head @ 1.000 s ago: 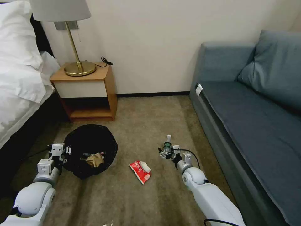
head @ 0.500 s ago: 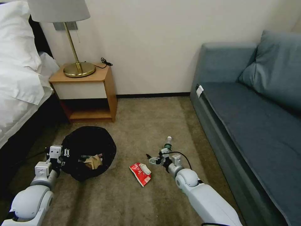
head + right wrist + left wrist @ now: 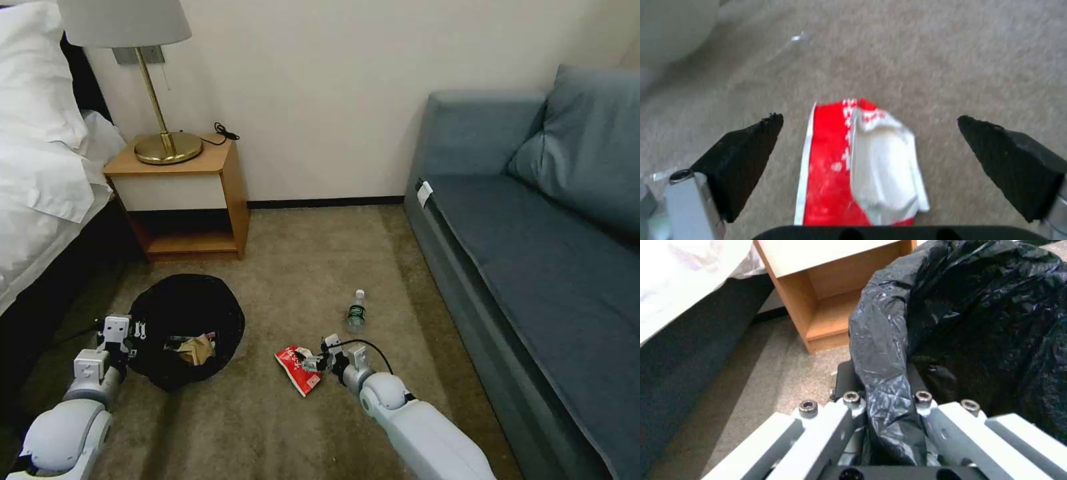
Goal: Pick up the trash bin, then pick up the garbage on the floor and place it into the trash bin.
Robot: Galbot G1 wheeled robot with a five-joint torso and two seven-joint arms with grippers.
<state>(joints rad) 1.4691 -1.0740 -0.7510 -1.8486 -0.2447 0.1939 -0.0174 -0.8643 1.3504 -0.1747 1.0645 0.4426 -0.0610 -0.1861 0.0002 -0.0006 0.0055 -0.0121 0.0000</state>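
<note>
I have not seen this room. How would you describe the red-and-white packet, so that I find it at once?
Start at the blue sofa and look to the carpet in front of it, between the sofa and the black-lined trash bin. The red-and-white packet lies flat there, under the open right gripper. Unlike the clear plastic bottle farther off, it is flat and bright red, with a white flap.

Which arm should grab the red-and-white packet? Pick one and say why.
Right. The right gripper hangs open with the red-and-white packet between its fingers, while the left gripper is shut on the trash bin rim.
</note>
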